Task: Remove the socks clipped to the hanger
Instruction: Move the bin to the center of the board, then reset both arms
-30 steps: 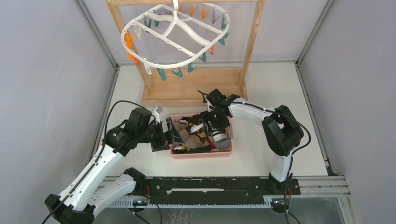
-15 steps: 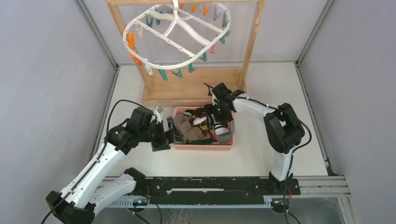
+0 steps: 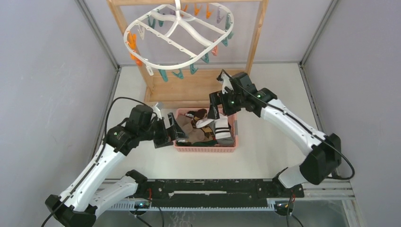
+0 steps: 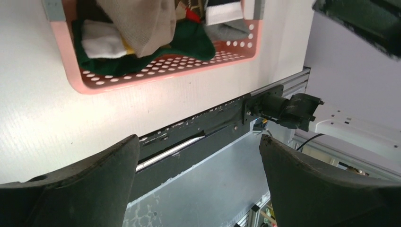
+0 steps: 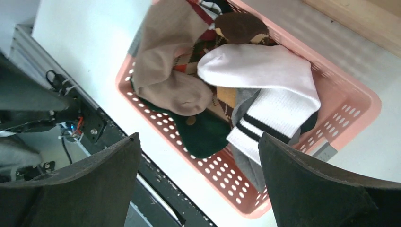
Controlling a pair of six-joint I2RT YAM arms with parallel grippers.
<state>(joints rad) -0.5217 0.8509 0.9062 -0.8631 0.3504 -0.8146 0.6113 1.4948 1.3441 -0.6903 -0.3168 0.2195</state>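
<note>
Pink basket (image 3: 203,148) holds the heaped socks (image 3: 218,128), while left hand (image 3: 175,133) and right hand (image 3: 221,109) both spread wide.

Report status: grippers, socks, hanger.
Left gripper open, empty, at pink basket's left side. Right gripper open, empty, above basket. Socks piled in basket; hanger's clips bare. No obstruction seen.
</note>
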